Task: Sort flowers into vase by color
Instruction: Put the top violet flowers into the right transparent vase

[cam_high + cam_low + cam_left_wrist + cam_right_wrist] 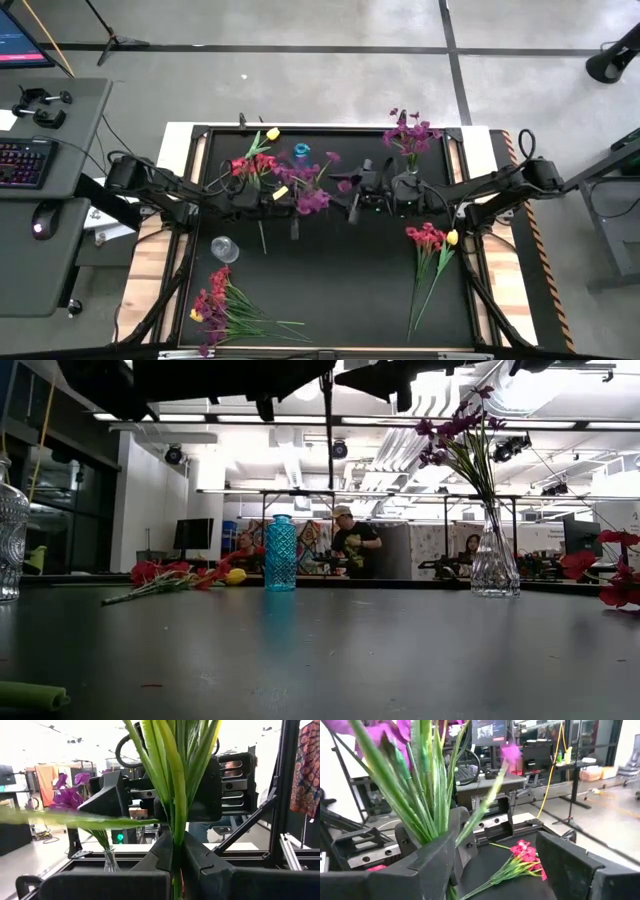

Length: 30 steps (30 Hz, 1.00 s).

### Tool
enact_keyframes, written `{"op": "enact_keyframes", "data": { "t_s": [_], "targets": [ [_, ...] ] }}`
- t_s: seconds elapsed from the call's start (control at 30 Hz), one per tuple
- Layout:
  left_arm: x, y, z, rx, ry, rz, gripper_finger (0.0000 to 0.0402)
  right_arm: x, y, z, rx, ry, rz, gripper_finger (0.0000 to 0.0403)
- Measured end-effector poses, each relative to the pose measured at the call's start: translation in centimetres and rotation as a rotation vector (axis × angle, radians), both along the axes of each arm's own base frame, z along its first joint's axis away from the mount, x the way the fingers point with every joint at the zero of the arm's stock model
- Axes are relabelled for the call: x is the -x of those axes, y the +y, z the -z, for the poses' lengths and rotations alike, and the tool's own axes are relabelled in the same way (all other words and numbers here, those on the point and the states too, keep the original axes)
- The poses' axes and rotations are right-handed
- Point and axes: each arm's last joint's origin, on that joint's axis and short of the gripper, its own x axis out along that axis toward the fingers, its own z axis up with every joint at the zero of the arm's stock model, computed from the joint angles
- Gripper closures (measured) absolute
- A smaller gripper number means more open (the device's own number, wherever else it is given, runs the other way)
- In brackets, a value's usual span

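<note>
Flowers in vase, table's rear-right.

Both arms are dark, near-black, built of slim links with blocky joints. The left arm and right arm trail black cables looping near their bases. The fingers are matte black, thick, angular plastic; a small green light seems to glow on one wrist.

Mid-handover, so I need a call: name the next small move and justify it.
Probably draw the right pincer back. Its jaws stand open, while the left pincer is shut on the green stems of the purple artificial flowers, which could then go to the clear glass vase holding purple.
</note>
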Motion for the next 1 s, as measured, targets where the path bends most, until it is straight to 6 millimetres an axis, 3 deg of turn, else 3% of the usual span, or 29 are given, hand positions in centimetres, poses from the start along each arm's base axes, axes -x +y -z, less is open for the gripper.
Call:
{"op": "enact_keyframes", "data": {
  "t_s": [0.23, 0.47, 1.0],
  "targets": [
    [1.6, 0.2, -0.9, -0.026, -0.003, -0.042, 0.0401, 0.6, 0.5, -0.4, 0.107, 0.031, 0.043, 0.0137],
    [2.6, 0.7, -1.6, -0.018, -0.025, -0.077, 0.0401, 1.3, 0.9, -1.3, 0.108, 0.010, 0.005, 0.0137],
    [2.6, 0.1, -2.5, -0.022, -0.108, 0.141, 0.0401, 1.0, 0.9, -2.2, -0.046, -0.139, -0.176, 0.0137]
  ]
}}
